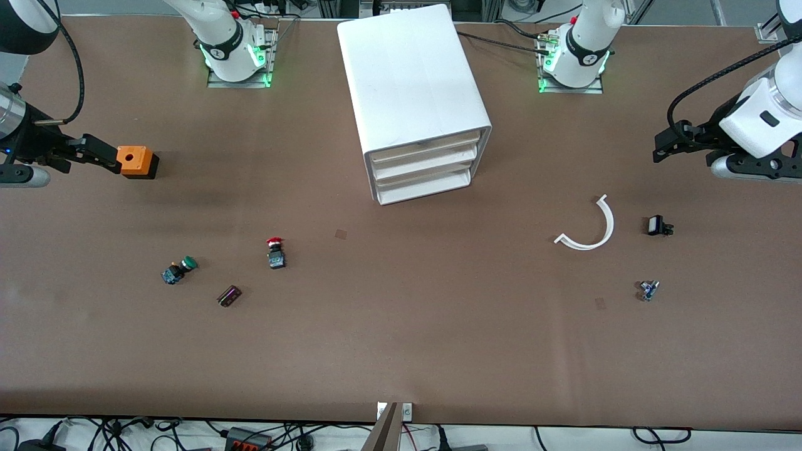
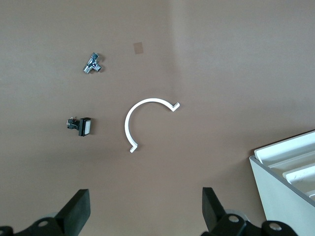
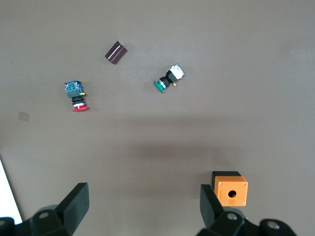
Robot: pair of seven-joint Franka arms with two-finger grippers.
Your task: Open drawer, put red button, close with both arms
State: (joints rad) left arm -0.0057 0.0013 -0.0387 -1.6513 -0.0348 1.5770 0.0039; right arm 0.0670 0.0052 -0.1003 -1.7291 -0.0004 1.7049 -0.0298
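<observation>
The white cabinet stands at the middle of the table near the arms' bases, its three drawers facing the front camera. The middle drawer is shut. The red button lies on the table nearer the front camera, toward the right arm's end; it also shows in the right wrist view. My right gripper is open and empty, in the air beside the orange cube. My left gripper is open and empty, in the air at the left arm's end, its wrist view showing both fingers wide apart.
A green-capped button and a dark block lie near the red button. Toward the left arm's end lie a white arc, a small black switch and a metal fitting. The cabinet's corner shows in the left wrist view.
</observation>
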